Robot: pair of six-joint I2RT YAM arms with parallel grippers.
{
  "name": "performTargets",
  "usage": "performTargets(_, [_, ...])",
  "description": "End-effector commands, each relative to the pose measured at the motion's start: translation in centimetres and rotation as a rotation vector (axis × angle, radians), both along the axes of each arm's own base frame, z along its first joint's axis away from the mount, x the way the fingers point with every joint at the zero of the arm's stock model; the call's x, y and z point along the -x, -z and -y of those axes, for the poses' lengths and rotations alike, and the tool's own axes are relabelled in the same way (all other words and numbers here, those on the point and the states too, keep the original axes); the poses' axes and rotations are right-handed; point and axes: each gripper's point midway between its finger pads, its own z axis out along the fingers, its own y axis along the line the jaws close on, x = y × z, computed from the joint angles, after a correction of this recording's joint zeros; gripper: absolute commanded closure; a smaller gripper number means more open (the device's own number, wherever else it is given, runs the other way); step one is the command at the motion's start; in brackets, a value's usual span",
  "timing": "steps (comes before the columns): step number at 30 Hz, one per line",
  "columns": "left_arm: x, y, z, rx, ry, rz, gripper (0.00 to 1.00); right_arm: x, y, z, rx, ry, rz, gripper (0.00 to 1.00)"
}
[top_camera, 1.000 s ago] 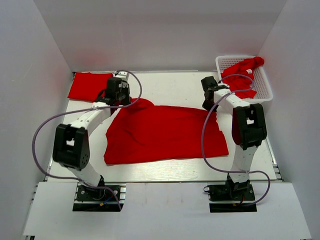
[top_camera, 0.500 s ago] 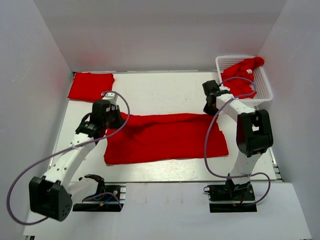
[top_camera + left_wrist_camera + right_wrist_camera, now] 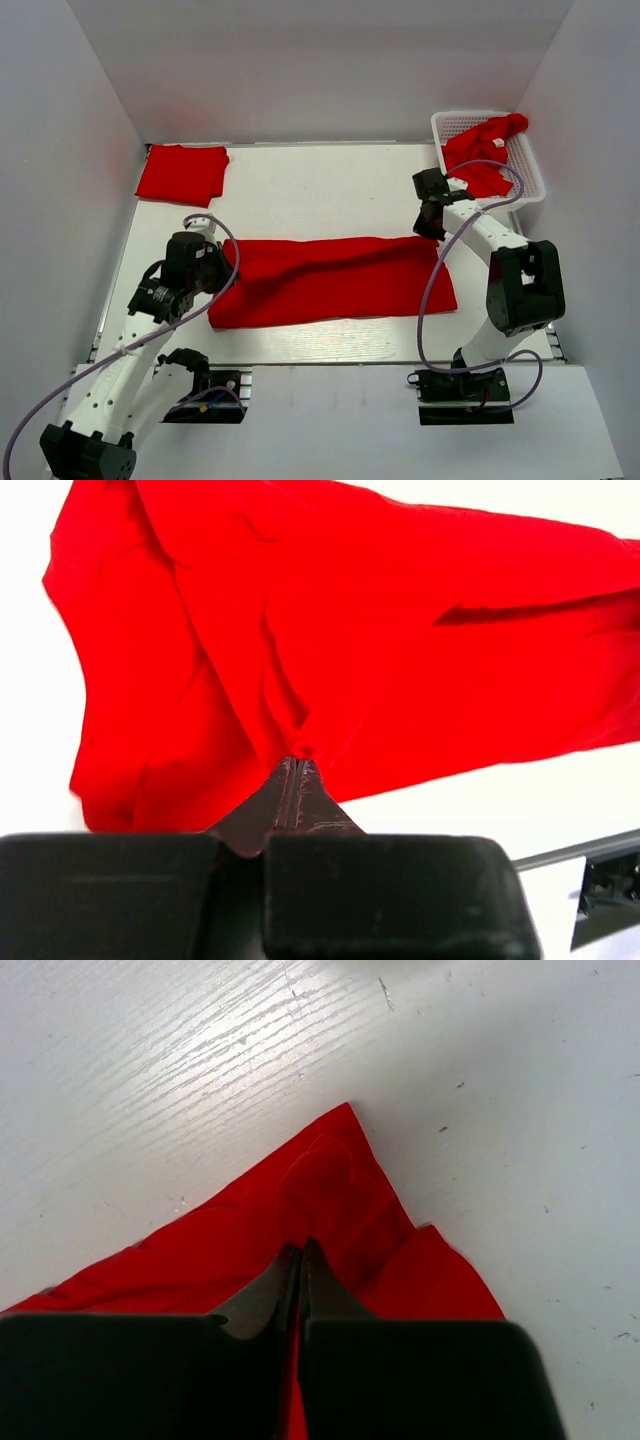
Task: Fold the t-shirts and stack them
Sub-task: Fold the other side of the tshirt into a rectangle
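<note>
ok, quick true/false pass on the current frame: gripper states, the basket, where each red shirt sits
1. The left gripper and right gripper are both shut on the spread red fabric t-shirt. True.
2. The white plastic lattice basket is empty. False: a crumpled red t-shirt lies in it.
3. A folded red t-shirt lies at the far left corner of the white table. True.
4. The folded red t-shirt rests on the spread one. False: bare table separates them.
</note>
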Motion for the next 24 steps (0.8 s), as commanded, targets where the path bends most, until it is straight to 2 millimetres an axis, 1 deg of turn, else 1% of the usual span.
performTargets(1, [1.5, -1.6, -0.1, 0.028, -0.008, 0.003, 1.0, 0.2, -1.6, 0.5, 0.021, -0.013, 0.035, 1.0])
performTargets(2, [1.8, -1.7, 0.0, 0.034, -0.002, 0.002, 1.0, 0.3, -2.0, 0.3, 0.012, -0.017, 0.047, 1.0])
performTargets(3, [2.2, -1.6, -0.1, 0.032, -0.002, -0.005, 1.0, 0.4, -1.9, 0.5, 0.018, -0.023, 0.04, 1.0])
performTargets(5, [2.8, -0.7, -0.3, 0.027, -0.002, -0.021, 1.0, 0.6, -2.0, 0.3, 0.008, -0.03, 0.041, 1.0])
performTargets(6, [3.0, -0.3, -0.3, 0.038, -0.014, -0.031, 1.0, 0.9, -1.5, 0.3, 0.008, -0.031, 0.028, 1.0])
performTargets(8, [3.7, 0.1, 0.3, 0.081, 0.003, -0.047, 1.0, 1.3, -1.4, 0.1, -0.005, -0.042, 0.02, 1.0])
performTargets(9, [3.8, 0.2, 0.4, 0.092, -0.007, -0.05, 1.0, 1.9, -0.9, 0.2, -0.003, -0.045, 0.003, 1.0])
performTargets(10, [4.1, 0.7, 0.3, 0.097, -0.018, -0.074, 1.0, 2.1, -1.0, 0.3, -0.002, -0.044, 0.003, 1.0])
performTargets(12, [4.5, 0.7, 0.5, 0.11, -0.015, -0.081, 1.0, 2.7, -0.8, 0.6, 0.005, -0.046, -0.008, 1.0])
performTargets(13, [4.8, 0.6, 0.6, 0.118, -0.007, -0.08, 1.0, 3.2, -0.3, 0.7, 0.008, -0.051, -0.024, 1.0])
performTargets(15, [5.2, 0.8, 0.8, 0.148, -0.012, -0.088, 1.0, 3.9, -0.1, 0.7, 0.005, -0.053, -0.033, 1.0])
performTargets(16, [5.6, 1.7, 0.7, 0.147, -0.023, -0.121, 1.0, 4.3, 0.4, 0.9, 0.009, -0.056, -0.047, 1.0])
performTargets(18, [5.9, 2.4, 0.7, 0.159, -0.04, -0.141, 1.0, 4.8, 0.8, 1.0, 0.012, -0.054, -0.057, 1.0])
performTargets(19, [5.9, 2.8, 0.8, 0.163, -0.047, -0.149, 1.0, 5.2, 1.2, 1.2, 0.019, -0.046, -0.067, 0.98])
performTargets(20, [5.7, 2.9, 0.9, 0.168, -0.053, -0.157, 1.0, 5.5, 1.5, 1.0, 0.007, -0.056, -0.079, 0.91])
performTargets(21, [5.8, 3.6, 0.8, 0.158, -0.056, -0.184, 1.0, 5.5, 1.5, 1.0, 0.002, -0.054, -0.077, 0.87])
performTargets(22, [5.4, 3.8, 0.5, 0.145, -0.084, -0.182, 1.0, 5.9, 2.1, 1.0, 0.004, -0.055, -0.09, 0.83])
performTargets(23, [5.2, 4.1, 0.2, 0.133, -0.113, -0.193, 1.0, 6.1, 2.2, 0.9, 0.002, -0.063, -0.097, 0.72])
performTargets(24, [5.1, 4.6, -0.2, 0.129, -0.158, -0.219, 1.0, 6.1, 2.3, 1.0, 0.005, -0.064, -0.102, 0.67])
